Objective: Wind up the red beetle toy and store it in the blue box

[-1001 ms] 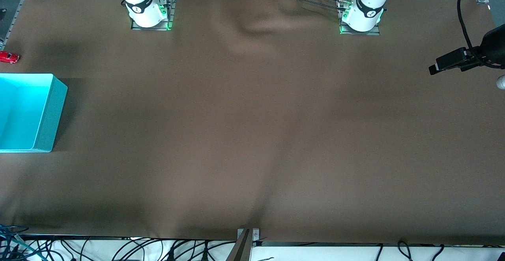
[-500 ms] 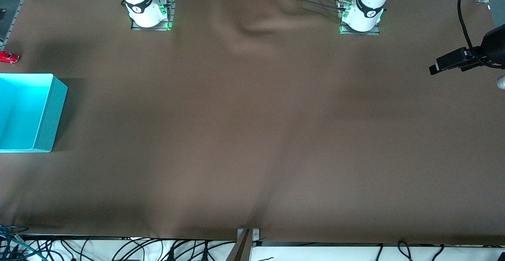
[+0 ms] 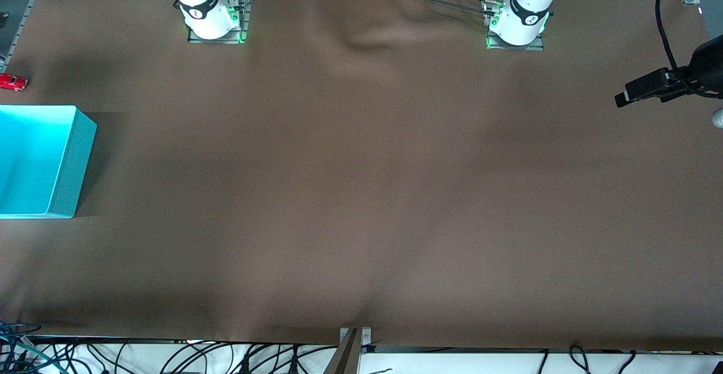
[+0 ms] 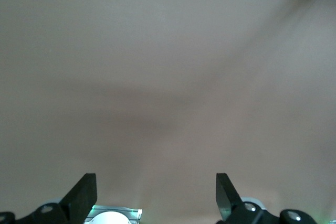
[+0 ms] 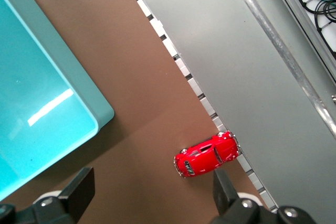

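The red beetle toy (image 3: 12,82) lies on the brown cloth at the right arm's end of the table, right at the cloth's edge. It sits a little farther from the front camera than the blue box (image 3: 68,159). In the right wrist view the red beetle toy (image 5: 207,154) shows beside one fingertip, and a corner of the blue box (image 5: 79,85) is apart from it. My right gripper (image 5: 151,179) hangs high over the cloth there, open and holding nothing. My left gripper (image 4: 155,182) is open over bare cloth. Only my left gripper shows in the front view.
A grey metal table frame (image 5: 252,77) runs along the cloth's edge beside the toy. The cloth bulges in a fold (image 3: 367,35) between the two arm bases. My left gripper with its cable (image 3: 649,88) hangs over the left arm's end of the table.
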Controlling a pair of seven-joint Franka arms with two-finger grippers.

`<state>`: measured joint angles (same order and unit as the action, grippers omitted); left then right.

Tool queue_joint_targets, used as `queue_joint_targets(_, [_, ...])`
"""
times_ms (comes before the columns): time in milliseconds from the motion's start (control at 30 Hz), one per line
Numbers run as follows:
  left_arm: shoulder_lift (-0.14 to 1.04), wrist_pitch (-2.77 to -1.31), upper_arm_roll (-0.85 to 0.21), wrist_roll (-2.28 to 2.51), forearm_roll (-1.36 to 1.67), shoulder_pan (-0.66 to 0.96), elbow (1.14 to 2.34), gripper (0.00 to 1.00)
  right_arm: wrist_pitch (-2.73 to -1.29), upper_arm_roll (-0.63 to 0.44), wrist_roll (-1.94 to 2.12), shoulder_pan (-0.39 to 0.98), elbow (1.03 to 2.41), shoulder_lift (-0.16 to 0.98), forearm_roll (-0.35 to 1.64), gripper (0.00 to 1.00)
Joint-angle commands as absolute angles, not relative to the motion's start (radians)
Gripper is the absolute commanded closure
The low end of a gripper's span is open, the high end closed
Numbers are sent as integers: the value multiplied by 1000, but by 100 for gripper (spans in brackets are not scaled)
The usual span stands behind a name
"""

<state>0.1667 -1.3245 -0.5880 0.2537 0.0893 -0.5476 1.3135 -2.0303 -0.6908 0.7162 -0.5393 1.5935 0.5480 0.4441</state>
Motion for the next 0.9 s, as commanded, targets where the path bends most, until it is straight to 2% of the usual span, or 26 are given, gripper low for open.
queue_joint_targets(0, [163, -1319, -592, 249, 83, -554, 1301, 0, -2100, -689, 638, -545, 1589, 586, 472, 0])
queue_joint_targets(567, [161, -1319, -592, 249, 83, -554, 1301, 0, -2155, -653, 354, -525, 1589, 618, 472, 0])
queue_joint_targets(867, [161, -1319, -592, 249, 83, -554, 1301, 0, -2194, -655, 345, -535, 1598, 653, 526, 0])
